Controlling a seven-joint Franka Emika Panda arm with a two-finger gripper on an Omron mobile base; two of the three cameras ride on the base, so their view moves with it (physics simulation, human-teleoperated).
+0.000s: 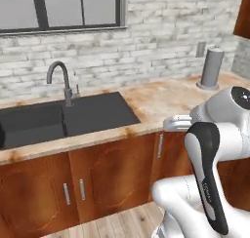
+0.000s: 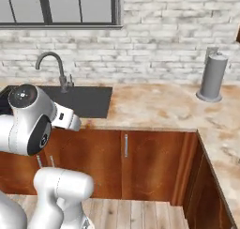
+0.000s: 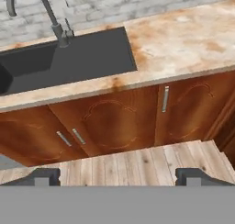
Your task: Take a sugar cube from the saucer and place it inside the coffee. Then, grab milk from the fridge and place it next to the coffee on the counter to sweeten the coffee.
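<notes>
The gripper [image 3: 117, 175] is wide open and holds nothing, over the floor before the counter [image 1: 161, 98]. I see no saucer, coffee or fridge near the sink [image 1: 73, 116]. The first step seems not begun; the robot must find the saucer first.

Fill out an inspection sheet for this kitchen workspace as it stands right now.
Surface: the counter is beige marbled stone over reddish-brown cabinets.
Job's things: of these, just the counter.
Clutter: a grey cylinder stands upright on the counter by the brick wall.
Grippers: the gripper is open, holding nothing, aimed at the cabinets and the wooden floor.
Cables: nothing seen.
Surroundings: dark sink with grey faucet, white brick wall, window above the sink.
</notes>
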